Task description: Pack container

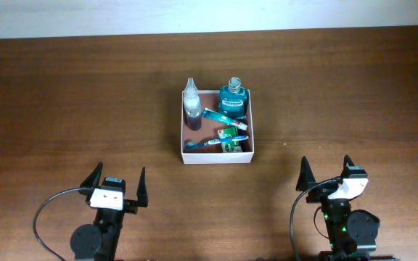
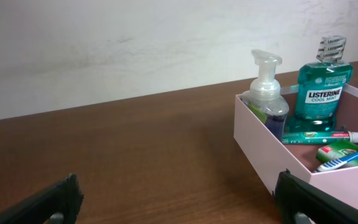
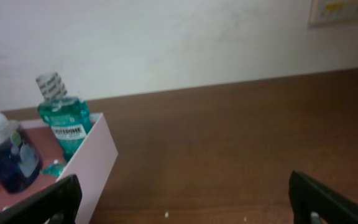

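Well, the square, shallow, white-walled container (image 1: 216, 157) with its pinkish-brown inside sits on the dark brown wooden desk (image 1: 85, 94). Only plain wood lies between it and me. In the container's far right corner stands a teal plastic mouthwash bottle (image 1: 233, 99). In its far left corner stands a clear foam-pump bottle of dark liquid (image 1: 192, 105). A teal toothpaste tube (image 1: 223, 118) lies slantwise across the container's middle. By the near wall lie a blue-handled toothbrush (image 1: 207, 143) and a small green packet (image 1: 231, 141), close together.

Only the overhead view shows the whole layout and both my arms. My left wrist view looks low across the container's near-left corner and shows the mouthwash label. My right wrist view catches just the container's right wall, with the mouthwash and pump bottle rising above it. That wall hides nearly all of the lying items.

My left end effector (image 1: 120, 174) hangs near-left of the container and my right end effector (image 1: 326, 163) near-right. Both are well apart from it and point towards its far side. Their fingers are spread wide and grasp nothing. A black cable (image 1: 46, 210) loops beside each arm.
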Robot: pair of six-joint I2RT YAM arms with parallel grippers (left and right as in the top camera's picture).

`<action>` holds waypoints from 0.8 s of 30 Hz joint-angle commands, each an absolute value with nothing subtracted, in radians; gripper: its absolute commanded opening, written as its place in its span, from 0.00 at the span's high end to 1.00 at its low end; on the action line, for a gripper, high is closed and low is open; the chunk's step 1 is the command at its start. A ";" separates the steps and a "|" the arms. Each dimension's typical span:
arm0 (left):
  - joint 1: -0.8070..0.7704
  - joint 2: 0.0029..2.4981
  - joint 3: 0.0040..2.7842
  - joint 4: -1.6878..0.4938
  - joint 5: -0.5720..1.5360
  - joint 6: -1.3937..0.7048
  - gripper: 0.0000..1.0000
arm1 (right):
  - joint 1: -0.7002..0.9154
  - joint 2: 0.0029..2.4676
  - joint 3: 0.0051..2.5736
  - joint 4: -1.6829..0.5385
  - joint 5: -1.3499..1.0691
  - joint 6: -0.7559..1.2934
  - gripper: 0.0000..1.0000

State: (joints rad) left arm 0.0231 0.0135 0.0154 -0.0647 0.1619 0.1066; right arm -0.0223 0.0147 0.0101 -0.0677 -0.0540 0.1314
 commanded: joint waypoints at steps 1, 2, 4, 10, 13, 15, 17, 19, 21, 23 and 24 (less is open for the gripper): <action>0.027 0.006 0.009 -0.064 0.177 0.091 0.01 | -0.013 0.004 0.006 -0.076 -0.038 0.099 0.01; 0.027 0.006 0.009 -0.064 0.177 0.091 0.01 | -0.013 0.004 0.006 -0.076 -0.033 0.083 0.02; 0.027 0.006 0.009 -0.064 0.177 0.091 0.01 | -0.013 0.004 0.006 -0.076 -0.033 0.082 0.01; 0.026 0.006 0.009 -0.064 0.177 0.091 0.01 | -0.013 0.004 0.006 -0.076 -0.033 0.082 0.01; 0.027 0.006 0.009 -0.064 0.177 0.091 0.01 | -0.013 0.004 0.006 -0.076 -0.033 0.082 0.01; 0.027 0.006 0.009 -0.064 0.177 0.091 0.01 | -0.013 0.004 0.006 -0.076 -0.033 0.082 0.01; 0.027 0.006 0.009 -0.064 0.177 0.091 0.01 | -0.013 0.004 0.006 -0.076 -0.034 0.082 0.01; 0.027 0.006 0.009 -0.064 0.177 0.091 0.01 | -0.013 0.004 0.006 -0.076 -0.034 0.082 0.01; 0.027 0.006 0.009 -0.064 0.177 0.091 0.01 | -0.013 0.004 0.006 -0.076 -0.034 0.082 0.01; 0.027 0.006 0.009 -0.064 0.177 0.091 0.01 | -0.013 0.004 0.006 -0.076 -0.033 0.082 0.01; 0.027 0.006 0.009 -0.064 0.177 0.091 0.01 | -0.013 0.004 0.006 -0.076 -0.033 0.082 0.01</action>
